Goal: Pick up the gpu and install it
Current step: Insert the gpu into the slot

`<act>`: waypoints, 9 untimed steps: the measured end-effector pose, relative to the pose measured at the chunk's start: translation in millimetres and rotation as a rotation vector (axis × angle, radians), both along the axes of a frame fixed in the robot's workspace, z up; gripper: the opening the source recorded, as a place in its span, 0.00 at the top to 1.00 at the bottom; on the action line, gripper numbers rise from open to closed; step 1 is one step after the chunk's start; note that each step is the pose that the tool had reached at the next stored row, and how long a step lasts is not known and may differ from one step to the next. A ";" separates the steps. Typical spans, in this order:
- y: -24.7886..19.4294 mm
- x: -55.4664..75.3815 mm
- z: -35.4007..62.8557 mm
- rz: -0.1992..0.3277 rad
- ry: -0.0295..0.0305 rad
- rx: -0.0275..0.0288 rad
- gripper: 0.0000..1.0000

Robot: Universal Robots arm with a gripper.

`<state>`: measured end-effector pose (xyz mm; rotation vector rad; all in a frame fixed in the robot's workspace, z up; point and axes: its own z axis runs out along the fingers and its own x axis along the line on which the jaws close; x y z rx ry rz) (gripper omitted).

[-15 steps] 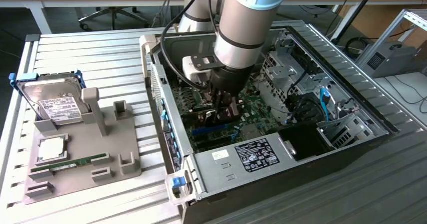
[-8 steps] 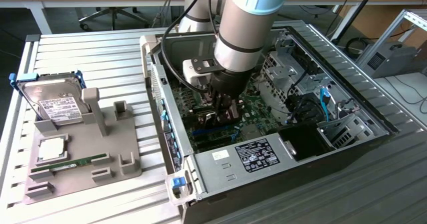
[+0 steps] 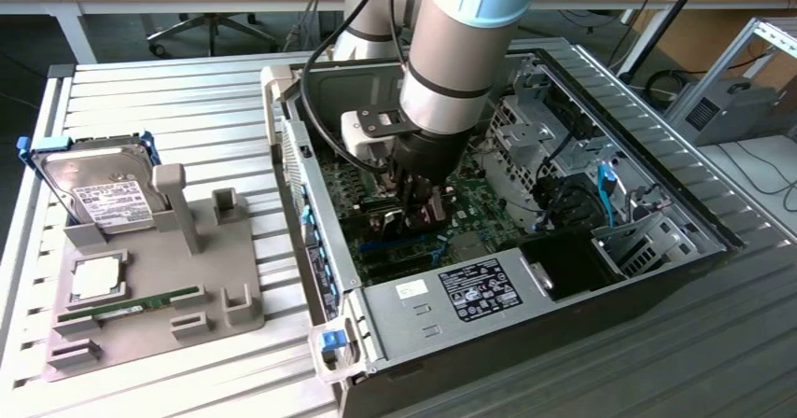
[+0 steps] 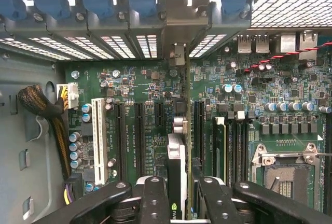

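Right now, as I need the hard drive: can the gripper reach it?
Probably not: the gripper is inside the case, shut on the gpu; the hard drive stands outside on the holder.

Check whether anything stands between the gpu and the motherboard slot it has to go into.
Nothing visible does. The gripper holds the gpu edge-on directly over the motherboard and its expansion slots. The neighbouring slots are empty, and the braided cable bundle lies off by the case wall.

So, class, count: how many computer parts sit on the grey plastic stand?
3: white-labelled silver hard drive standing at the back; square silver chip in the middle; long green memory stick in front. None seems hidden.
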<state>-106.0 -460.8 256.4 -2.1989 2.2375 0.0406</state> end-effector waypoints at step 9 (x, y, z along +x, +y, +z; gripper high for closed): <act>0.0 0.0 -2.2 0.000 0.0000 -0.0001 0.73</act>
